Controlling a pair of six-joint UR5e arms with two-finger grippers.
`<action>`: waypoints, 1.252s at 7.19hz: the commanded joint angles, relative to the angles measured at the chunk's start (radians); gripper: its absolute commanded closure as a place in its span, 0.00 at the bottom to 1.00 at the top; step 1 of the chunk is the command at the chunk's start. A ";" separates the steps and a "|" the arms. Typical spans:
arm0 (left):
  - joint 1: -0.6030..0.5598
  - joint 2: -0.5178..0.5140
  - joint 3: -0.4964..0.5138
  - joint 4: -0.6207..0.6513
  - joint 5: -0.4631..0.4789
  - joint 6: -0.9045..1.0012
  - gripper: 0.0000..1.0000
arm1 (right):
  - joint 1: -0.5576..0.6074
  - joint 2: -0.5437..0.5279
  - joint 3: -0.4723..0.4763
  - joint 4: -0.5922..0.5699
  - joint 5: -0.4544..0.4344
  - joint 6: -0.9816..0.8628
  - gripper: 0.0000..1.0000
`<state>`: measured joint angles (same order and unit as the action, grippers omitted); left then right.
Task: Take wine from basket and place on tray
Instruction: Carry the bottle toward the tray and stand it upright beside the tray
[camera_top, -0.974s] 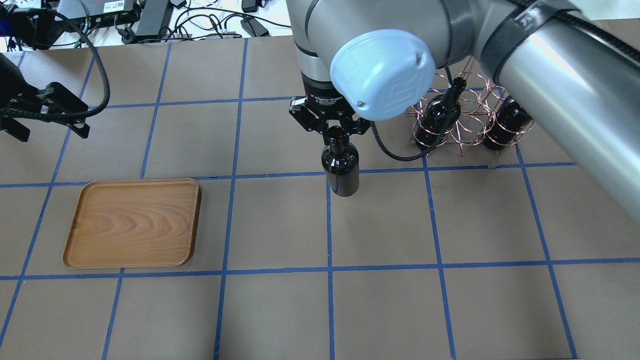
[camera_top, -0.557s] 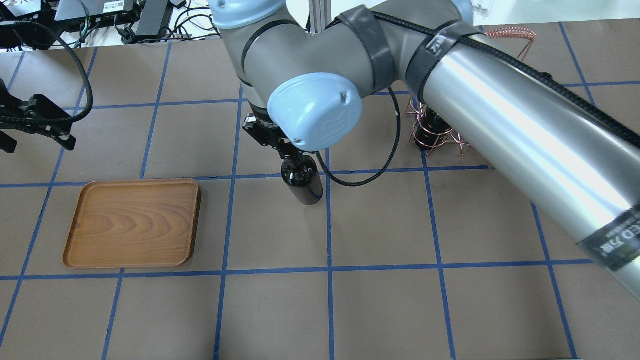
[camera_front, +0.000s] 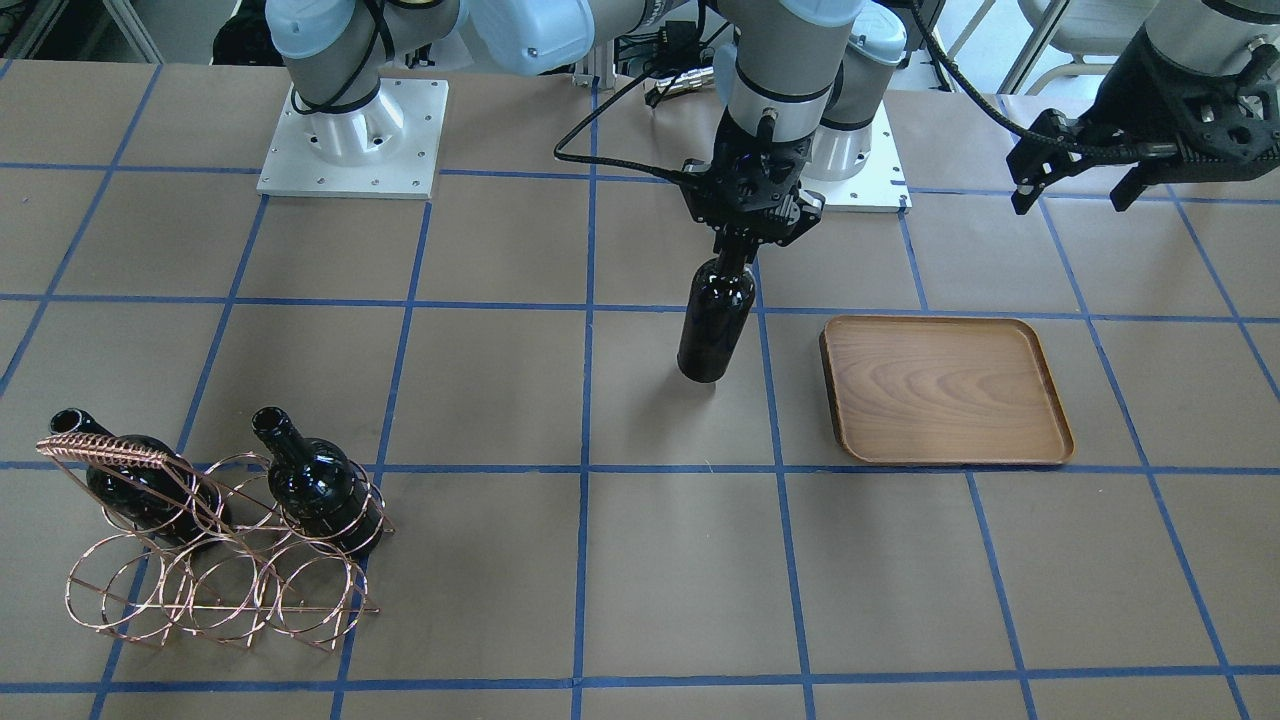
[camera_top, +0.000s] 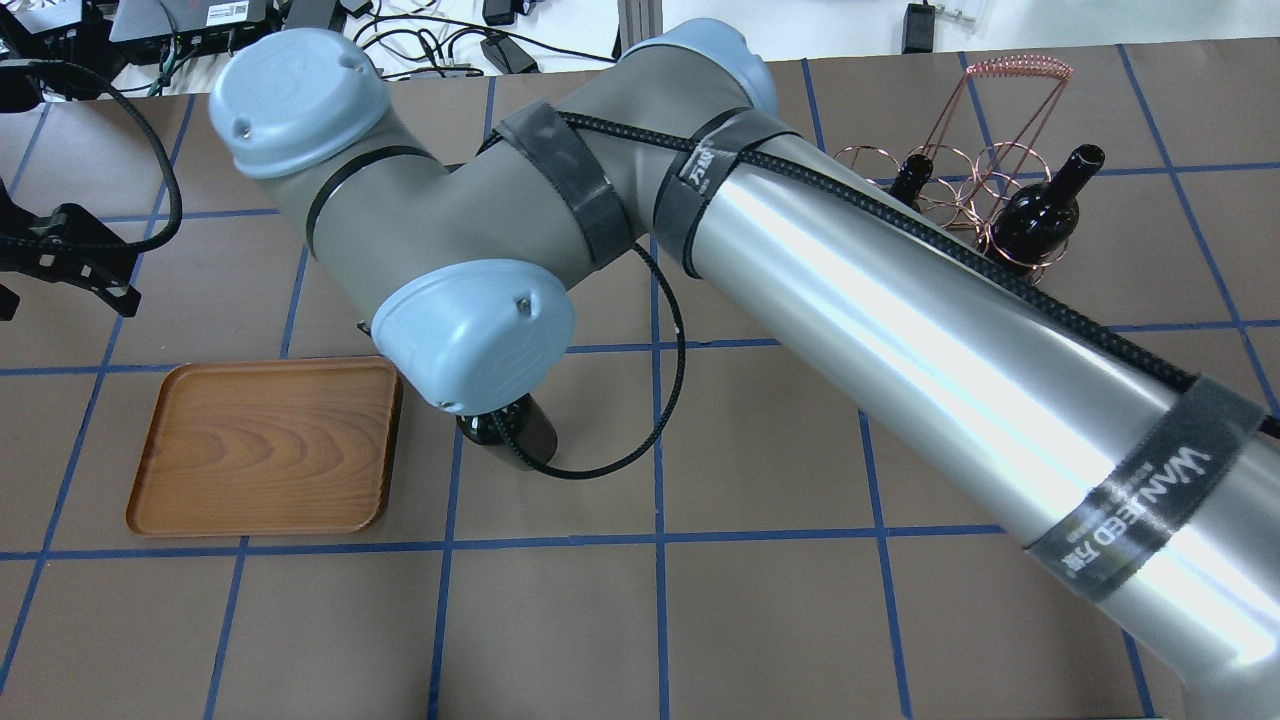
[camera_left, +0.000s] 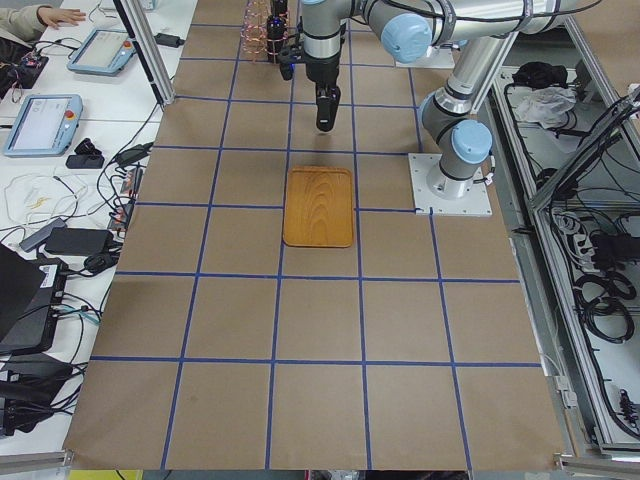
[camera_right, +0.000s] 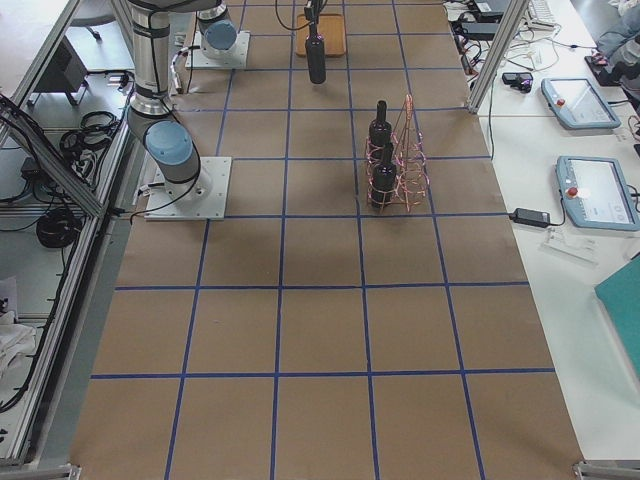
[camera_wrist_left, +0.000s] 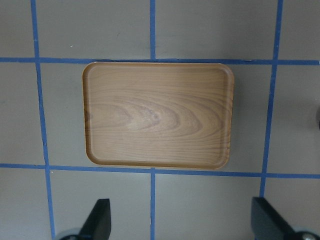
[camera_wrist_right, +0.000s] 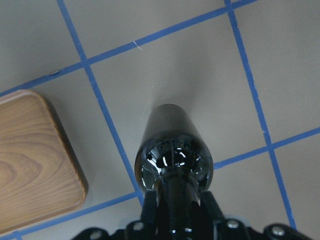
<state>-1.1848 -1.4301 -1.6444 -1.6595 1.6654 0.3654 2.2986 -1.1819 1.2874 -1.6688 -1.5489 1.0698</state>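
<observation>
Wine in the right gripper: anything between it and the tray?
Nothing but bare paper and one blue tape line between wine and tray, per the front-facing view.

The right gripper (camera_front: 747, 238) carries the wine (camera_front: 715, 330) further left and nearer the robot, away from the basket (camera_front: 105, 452); the bottle now hangs just right of the tray (camera_front: 950, 390), apart from it. The left gripper (camera_front: 1072, 197) has drifted slightly left and nearer
</observation>
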 joint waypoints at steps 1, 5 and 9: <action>0.011 -0.007 0.000 0.004 0.011 0.048 0.00 | 0.051 0.005 -0.004 0.000 0.007 0.048 0.90; 0.024 -0.015 -0.002 -0.016 0.014 0.049 0.00 | 0.078 0.031 0.006 -0.029 0.018 0.055 0.84; 0.040 -0.027 -0.015 -0.036 0.093 0.082 0.00 | 0.088 0.028 0.021 -0.025 0.003 0.055 0.21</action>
<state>-1.1509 -1.4505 -1.6564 -1.6933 1.7361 0.4340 2.3830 -1.1522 1.3037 -1.6961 -1.5418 1.1244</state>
